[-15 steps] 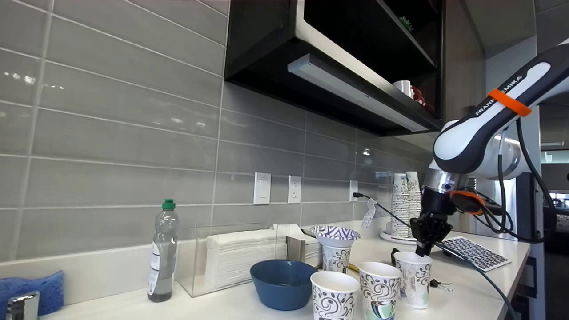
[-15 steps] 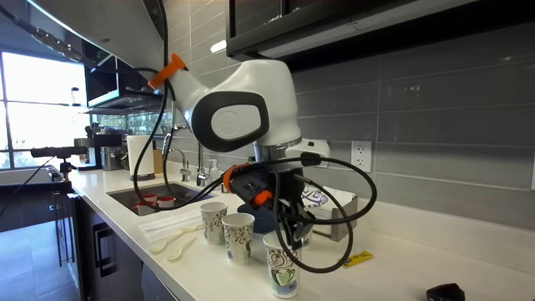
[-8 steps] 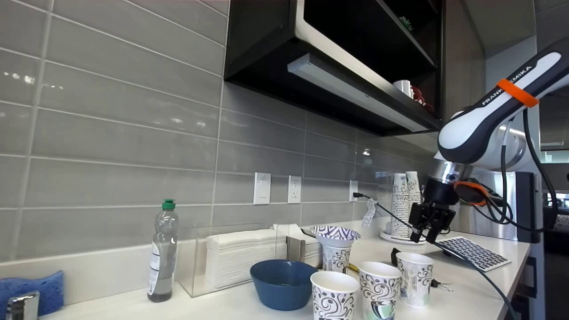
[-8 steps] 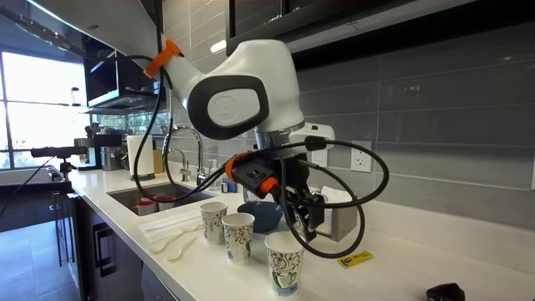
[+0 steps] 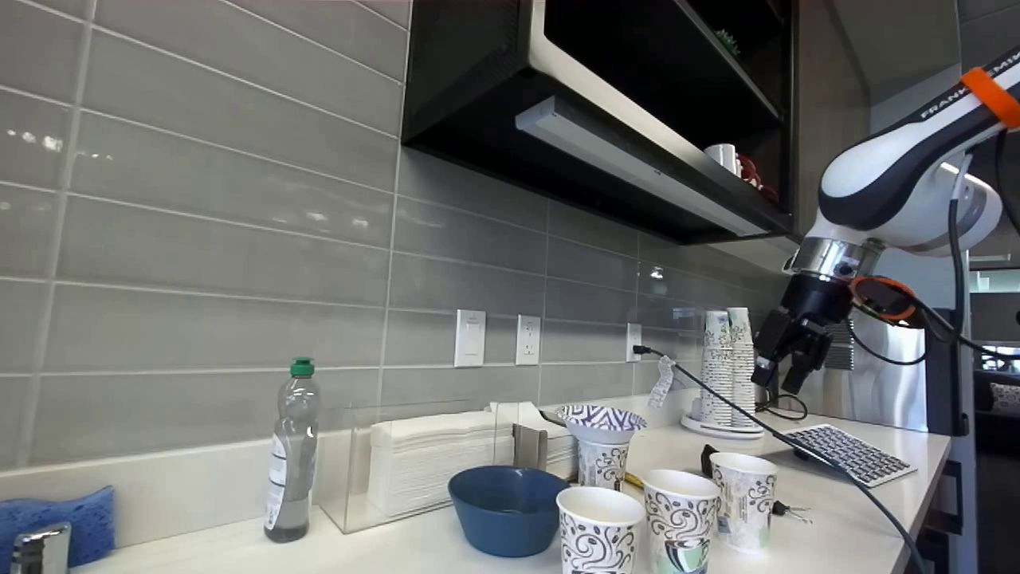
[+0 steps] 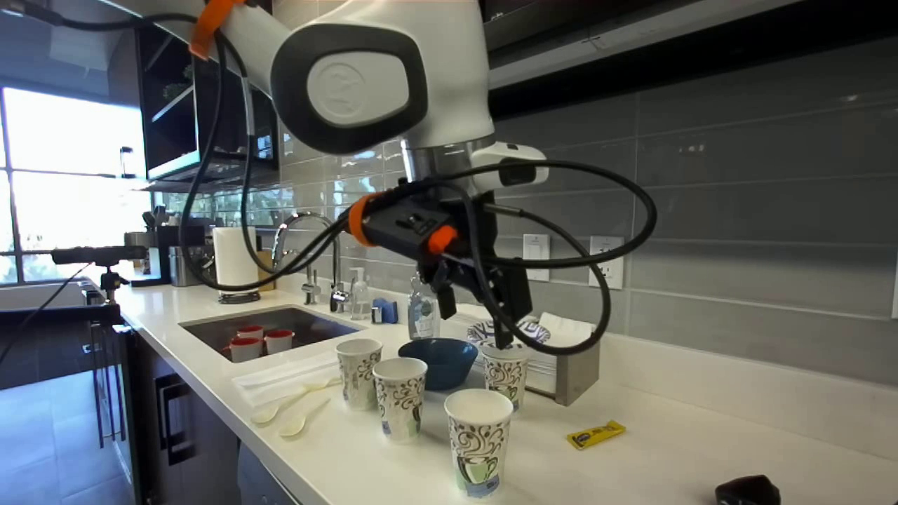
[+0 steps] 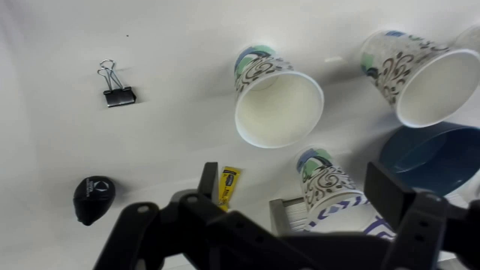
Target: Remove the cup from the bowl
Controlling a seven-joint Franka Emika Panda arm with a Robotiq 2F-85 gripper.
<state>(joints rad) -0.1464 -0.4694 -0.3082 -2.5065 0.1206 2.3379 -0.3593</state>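
Observation:
A tapered white paper cup with dark swirl print (image 6: pixel 479 449) stands upright and free on the counter, the nearest of the cups in that exterior view. In the wrist view this cup (image 7: pixel 279 108) shows its bare inside. A white paper bowl with purple zigzag print (image 5: pixel 602 418) rests on the mouth of another printed cup (image 7: pixel 326 180). My gripper (image 7: pixel 297 185) hangs above the cups, open and holding nothing, its fingers far apart. In both exterior views the gripper (image 5: pixel 781 376) is clear of every cup.
Two similar printed cups (image 6: pixel 400 400) stand together beside a plain dark-blue bowl (image 6: pixel 438 365). Behind them is a napkin holder (image 5: pixel 438 454). A yellow packet (image 6: pixel 595 435), binder clip (image 7: pixel 120 96) and black pouch (image 7: pixel 93 198) lie around. A cable (image 5: pixel 837 470) crosses by the keyboard (image 5: pixel 853 454).
My gripper has opened at the cup's rim, let go, and risen away above the counter. The cup stays standing, nearly where it was.

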